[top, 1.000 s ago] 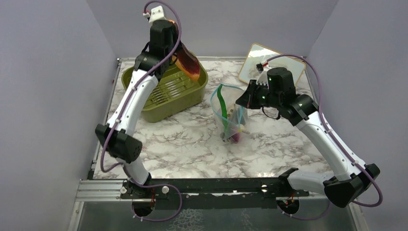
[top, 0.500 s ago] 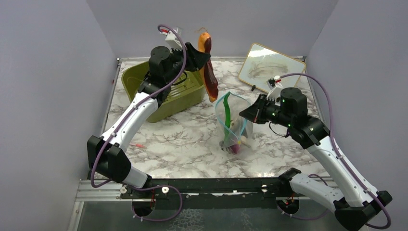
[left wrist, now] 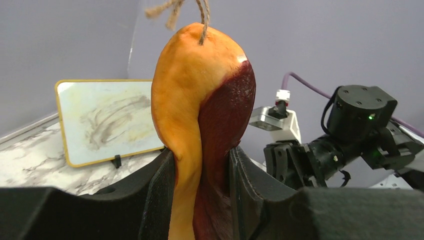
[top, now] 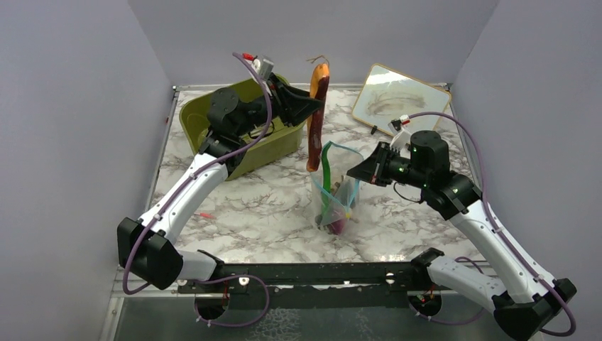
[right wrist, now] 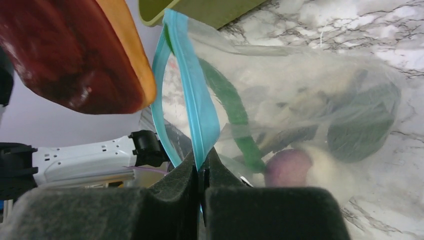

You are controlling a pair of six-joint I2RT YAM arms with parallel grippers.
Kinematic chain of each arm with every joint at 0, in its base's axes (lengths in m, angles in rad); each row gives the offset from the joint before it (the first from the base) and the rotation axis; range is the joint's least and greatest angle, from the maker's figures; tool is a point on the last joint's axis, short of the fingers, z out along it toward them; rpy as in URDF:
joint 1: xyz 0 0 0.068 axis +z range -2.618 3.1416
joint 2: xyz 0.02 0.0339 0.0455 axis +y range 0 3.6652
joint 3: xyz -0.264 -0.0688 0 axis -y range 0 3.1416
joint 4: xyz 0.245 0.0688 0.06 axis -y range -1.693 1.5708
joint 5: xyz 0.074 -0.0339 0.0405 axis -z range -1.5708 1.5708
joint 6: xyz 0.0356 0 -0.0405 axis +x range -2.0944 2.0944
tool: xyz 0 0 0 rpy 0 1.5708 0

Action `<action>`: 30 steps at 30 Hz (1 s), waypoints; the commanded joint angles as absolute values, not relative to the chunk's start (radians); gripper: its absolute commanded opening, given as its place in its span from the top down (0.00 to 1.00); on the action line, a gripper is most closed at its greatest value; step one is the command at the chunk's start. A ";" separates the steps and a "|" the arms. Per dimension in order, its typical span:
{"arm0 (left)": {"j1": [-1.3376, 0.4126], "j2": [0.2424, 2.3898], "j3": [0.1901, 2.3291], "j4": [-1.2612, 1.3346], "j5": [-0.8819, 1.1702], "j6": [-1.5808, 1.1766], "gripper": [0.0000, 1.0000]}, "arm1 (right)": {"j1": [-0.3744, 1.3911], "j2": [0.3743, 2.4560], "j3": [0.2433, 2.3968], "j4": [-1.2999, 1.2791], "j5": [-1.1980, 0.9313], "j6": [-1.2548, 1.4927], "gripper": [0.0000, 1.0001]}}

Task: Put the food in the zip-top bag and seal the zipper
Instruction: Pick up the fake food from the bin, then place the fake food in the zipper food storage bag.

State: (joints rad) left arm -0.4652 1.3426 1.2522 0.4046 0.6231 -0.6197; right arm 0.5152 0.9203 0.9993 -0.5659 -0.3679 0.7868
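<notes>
My left gripper (top: 304, 106) (left wrist: 200, 156) is shut on a long orange and dark red hot-dog piece (top: 317, 114) (left wrist: 200, 100). The piece hangs upright, string at its top, its lower end just left of the mouth of the zip-top bag (top: 339, 195) (right wrist: 300, 85). The clear bag stands on the marble table, and my right gripper (top: 353, 172) (right wrist: 201, 172) is shut on its light blue zipper (top: 345, 147) (right wrist: 192, 90). The bag's mouth gapes open. Inside lie a pink-purple onion (right wrist: 287, 167) (top: 338, 226), dark green vegetables (right wrist: 360, 130) and a white piece (right wrist: 332, 177).
An olive-green tub (top: 195, 114) stands at the back left, under my left arm. A yellow-framed board (top: 397, 99) (left wrist: 110, 120) leans at the back right. A small red bit (top: 206, 214) lies on the table at the left. Grey walls close in three sides.
My left arm swung the hot-dog piece from above the tub to the right, and it now hangs beside the bag's mouth. The right gripper and bag shifted slightly toward the front.
</notes>
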 commanded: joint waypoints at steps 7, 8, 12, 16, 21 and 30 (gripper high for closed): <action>-0.617 1.363 1.177 0.719 0.742 -0.647 0.79 | 0.509 0.936 1.015 -0.444 -0.481 0.829 0.99; -0.627 1.367 1.177 0.733 0.747 -0.637 0.80 | 0.509 0.943 1.015 -0.439 -0.488 0.833 0.99; -0.648 1.366 1.128 0.810 0.744 -0.586 0.80 | 0.509 0.936 0.999 -0.388 -0.498 0.870 0.99; -0.647 1.345 1.059 0.885 0.749 -0.571 0.80 | 0.509 0.926 1.005 -0.375 -0.490 0.874 0.99; -0.647 1.304 0.953 0.930 0.672 -0.507 0.81 | 0.509 0.877 0.965 -0.260 -0.526 0.904 0.99; -0.650 1.228 0.782 1.012 0.616 -0.448 0.82 | 0.509 0.853 0.955 -0.200 -0.480 0.955 0.99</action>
State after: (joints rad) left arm -0.6476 1.2934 0.8577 0.8795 0.6842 -0.4892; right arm 0.5152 0.8795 0.9550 -0.3161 -0.4873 0.9058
